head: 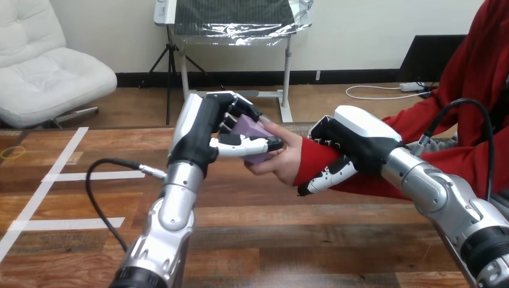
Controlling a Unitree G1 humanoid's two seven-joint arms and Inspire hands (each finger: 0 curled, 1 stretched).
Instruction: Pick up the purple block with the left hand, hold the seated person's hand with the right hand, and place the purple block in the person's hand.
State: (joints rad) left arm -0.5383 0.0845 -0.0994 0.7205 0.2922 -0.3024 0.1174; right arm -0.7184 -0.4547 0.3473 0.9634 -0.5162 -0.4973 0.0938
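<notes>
Both robot hands are engaged: the left robot hand (204, 129) is clamped on the purple block (251, 129), fingers above and thumb beneath, holding it clear of the worktop (300, 240) and right against the palm side of the person's hand (282, 159), while the right robot hand (354, 144) has its fingers and thumb curled round the person's red-sleeved wrist (318, 157). The likely slip, I judge, is letting go before the block sits in the palm, so that it tips off the person's fingers onto the worktop, or the thumb snagging the block on release. No readable writing shows on block or hands.
</notes>
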